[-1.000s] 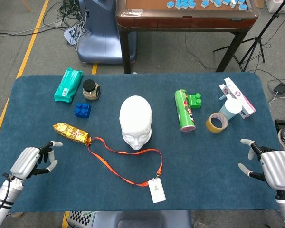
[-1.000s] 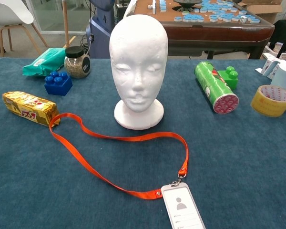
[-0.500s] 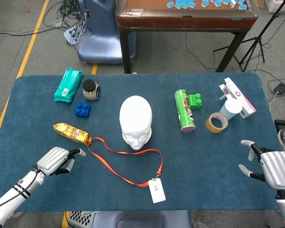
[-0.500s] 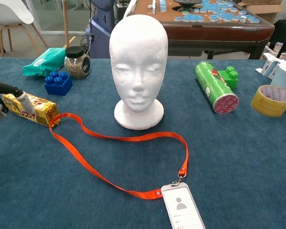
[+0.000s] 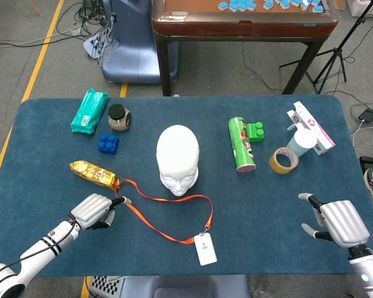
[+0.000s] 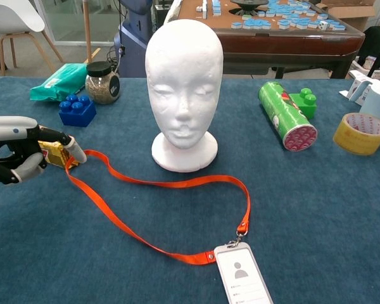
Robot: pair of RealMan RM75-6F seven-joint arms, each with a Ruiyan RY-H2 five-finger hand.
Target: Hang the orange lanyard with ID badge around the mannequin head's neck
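Orange ribbon lanyard point(image 5: 165, 214) lies flat on the blue cloth at six o'clock of the white foam mannequin head point(image 5: 178, 158), unhung. Left hand point(image 5: 98, 210) nears its loop, empty, fingers apart; right hand point(image 5: 336, 223) open, moving.

We see the scene from two cameras. Our head view looks steeply down from high above the near edge, taking in the whole table point(image 5: 43, 133) and the floor beyond. Our chest view sits low and close, facing obliquely down towards the far side. Both share the mannequin head point(image 5: 178, 159) point(image 6: 184, 82), the lanyard point(image 5: 168, 218) point(image 6: 152, 215), and the left hand point(image 5: 94, 211) point(image 6: 16, 155).
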